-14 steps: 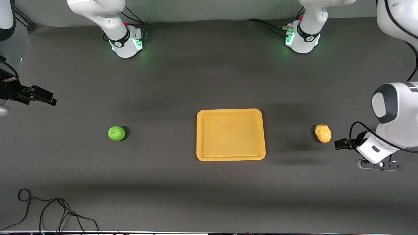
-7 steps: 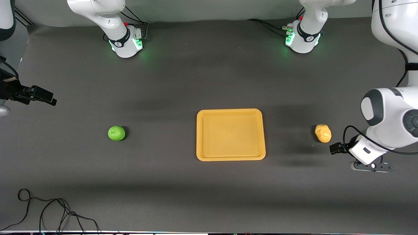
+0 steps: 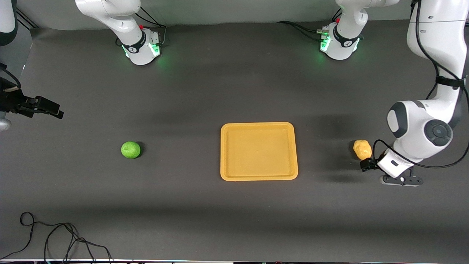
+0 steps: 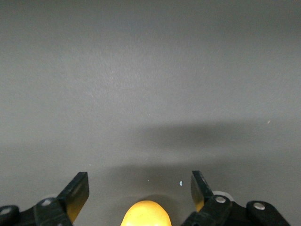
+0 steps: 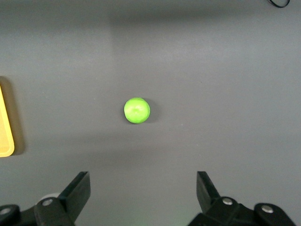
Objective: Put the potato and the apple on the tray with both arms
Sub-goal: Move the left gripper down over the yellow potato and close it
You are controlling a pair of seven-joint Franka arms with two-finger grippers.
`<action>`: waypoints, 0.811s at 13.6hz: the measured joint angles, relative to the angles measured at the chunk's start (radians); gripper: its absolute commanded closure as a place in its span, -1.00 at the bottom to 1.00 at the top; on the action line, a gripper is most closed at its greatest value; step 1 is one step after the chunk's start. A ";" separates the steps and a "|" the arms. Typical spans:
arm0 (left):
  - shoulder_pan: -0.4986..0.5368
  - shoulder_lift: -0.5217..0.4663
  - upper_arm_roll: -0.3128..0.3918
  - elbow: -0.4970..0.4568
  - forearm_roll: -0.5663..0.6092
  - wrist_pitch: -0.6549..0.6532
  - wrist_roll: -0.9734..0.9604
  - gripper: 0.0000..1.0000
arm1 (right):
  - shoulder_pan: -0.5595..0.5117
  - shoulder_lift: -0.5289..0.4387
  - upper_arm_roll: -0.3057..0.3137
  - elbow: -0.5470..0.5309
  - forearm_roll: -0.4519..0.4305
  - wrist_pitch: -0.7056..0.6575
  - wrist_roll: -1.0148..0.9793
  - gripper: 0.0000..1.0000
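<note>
The orange-yellow tray (image 3: 258, 125) lies at the middle of the table. The yellow potato (image 3: 362, 149) lies toward the left arm's end. My left gripper (image 3: 367, 164) is low beside it and open. In the left wrist view the potato (image 4: 146, 214) shows between the spread fingers (image 4: 77, 193), untouched, with my left gripper (image 4: 139, 188) over it. The green apple (image 3: 130, 150) lies toward the right arm's end. My right gripper (image 3: 49, 108) waits open and empty, raised at that end. The right wrist view shows the apple (image 5: 137, 110), the tray's edge (image 5: 5, 127) and my right gripper (image 5: 143, 188).
The two green-lit arm bases (image 3: 141, 47) (image 3: 339, 44) stand along the table's edge farthest from the front camera. A loose black cable (image 3: 55, 234) lies at the near corner at the right arm's end. The dark mat (image 3: 220, 91) covers the table.
My left arm has swung in toward the potato, and its gripper has come right beside it. The right arm, apple, potato and tray have not moved.
</note>
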State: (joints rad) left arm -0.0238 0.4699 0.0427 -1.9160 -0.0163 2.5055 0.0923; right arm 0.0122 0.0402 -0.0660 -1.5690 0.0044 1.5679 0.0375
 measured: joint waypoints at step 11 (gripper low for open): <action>0.004 -0.080 0.002 -0.233 0.000 0.181 0.051 -0.93 | 0.000 0.000 0.000 0.000 0.000 0.000 0.000 -1.00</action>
State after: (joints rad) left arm -0.0199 0.3896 0.0445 -2.1494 -0.0163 2.6860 0.1432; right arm 0.0121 0.0405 -0.0661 -1.5695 0.0044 1.5680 0.0375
